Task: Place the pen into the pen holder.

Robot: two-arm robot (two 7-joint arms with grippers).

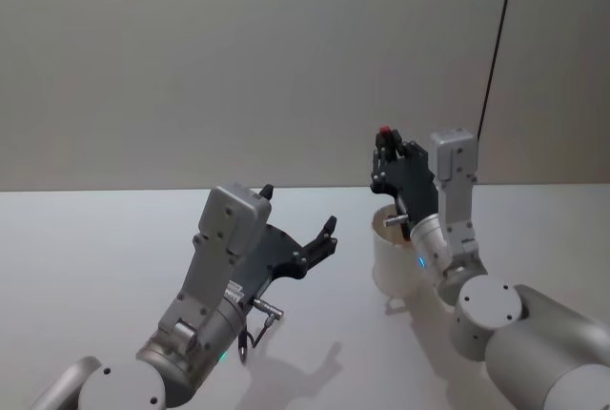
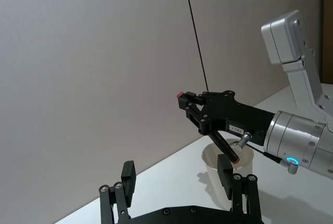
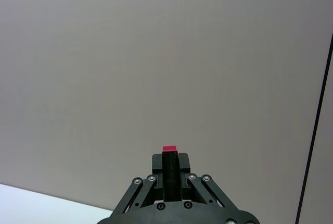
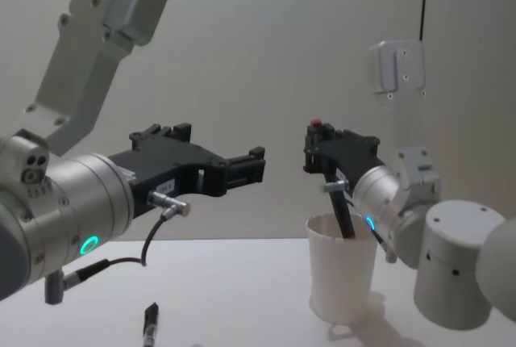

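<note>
While the right claw [image 4: 320, 144] clamps one red-capped pen [image 4: 343, 211] dipping into one pen holder [image 4: 343, 282], left claw [image 1: 299, 208] spread, empty

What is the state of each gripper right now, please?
Left gripper: open, holding nothing.
Right gripper: closed on the pen, whose lower end is inside the white cup.

Under right pincer [image 1: 386, 145]: pen holder [image 1: 396, 262] stands directly below, its mouth partly taken by the pen [image 4: 343, 216] slanting in.
Left of it: left pincer [image 1: 300, 210], fingers spread, hangs well apart from the pen holder, with bare table [image 1: 95, 238] between.
Behind it: wall [image 1: 238, 48] with a thin black cable [image 1: 496, 48] hanging.
Below left pincer: small dark stick [image 4: 150, 319] lying on the table.
</note>
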